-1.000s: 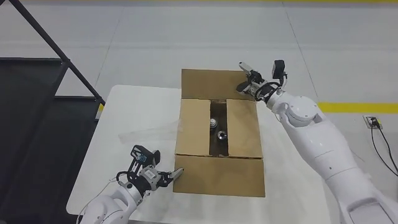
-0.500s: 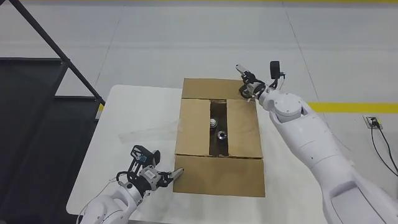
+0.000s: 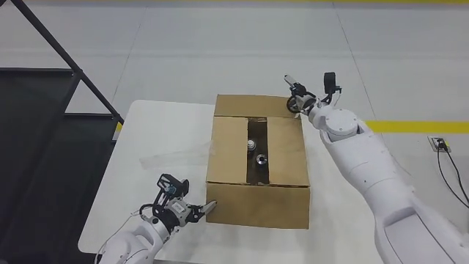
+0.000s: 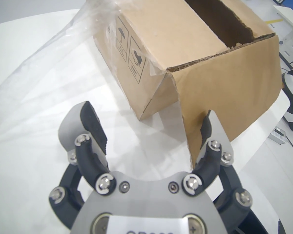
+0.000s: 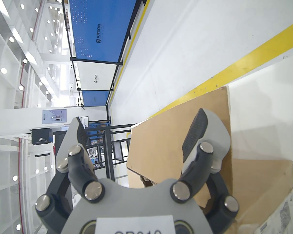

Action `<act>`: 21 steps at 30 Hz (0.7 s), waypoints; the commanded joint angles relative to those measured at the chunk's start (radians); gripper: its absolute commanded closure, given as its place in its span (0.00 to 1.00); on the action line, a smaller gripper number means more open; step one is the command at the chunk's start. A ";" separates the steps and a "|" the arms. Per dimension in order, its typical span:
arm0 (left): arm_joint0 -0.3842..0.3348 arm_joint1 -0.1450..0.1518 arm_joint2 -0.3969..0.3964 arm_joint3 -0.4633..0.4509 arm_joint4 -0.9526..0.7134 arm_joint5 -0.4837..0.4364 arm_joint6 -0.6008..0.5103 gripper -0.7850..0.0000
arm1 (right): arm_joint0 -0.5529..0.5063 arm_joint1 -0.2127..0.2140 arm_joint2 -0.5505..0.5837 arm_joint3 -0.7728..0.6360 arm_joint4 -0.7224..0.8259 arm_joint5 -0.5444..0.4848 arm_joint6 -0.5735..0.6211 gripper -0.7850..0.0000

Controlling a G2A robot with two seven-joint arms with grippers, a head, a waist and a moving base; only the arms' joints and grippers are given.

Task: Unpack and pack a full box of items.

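A brown cardboard box (image 3: 229,154) stands mid-table, its two top flaps parted over a dark gap. In the gap I see a small round-topped item (image 3: 251,145) and a second one (image 3: 261,160). The near flap (image 4: 224,93) slopes down over the front. My left gripper (image 4: 149,125) is open at that flap's corner, with the flap's edge against one fingertip (image 4: 208,127). In the top view the left gripper (image 3: 198,211) sits by the box's front-left corner. My right gripper (image 5: 136,132) is open over the far flap (image 5: 161,142), at its right corner (image 3: 297,97).
Clear plastic film (image 4: 100,13) hangs off the box's left side and spreads over the white table (image 3: 154,139). A black frame (image 3: 88,88) stands beyond the table's left edge. Bare tabletop lies left of the box.
The far flap looks shorter from above than a second ago, and the right gripper shifted slightly at its corner. The near flap dropped a little, and the left gripper edged closer to it.
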 commanded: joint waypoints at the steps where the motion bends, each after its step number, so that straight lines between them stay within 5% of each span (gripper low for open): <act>1: 0.009 0.003 -0.009 -0.014 -0.017 -0.029 0.000 0.00 | -0.002 0.005 0.024 0.007 0.030 -0.049 0.039 0.00; 9: 0.084 0.022 -0.161 -0.138 -0.224 -0.140 0.013 0.00 | -0.033 0.036 0.081 -0.057 0.072 -0.211 0.374 0.00; 16: 0.118 0.023 -0.300 -0.179 -0.390 -0.027 0.100 0.00 | -0.071 0.054 0.045 -0.190 -0.075 -0.200 0.564 0.00; 21: 0.128 0.022 -0.307 -0.185 -0.433 -0.005 0.109 0.00 | -0.071 0.057 0.048 -0.204 -0.089 -0.190 0.553 0.00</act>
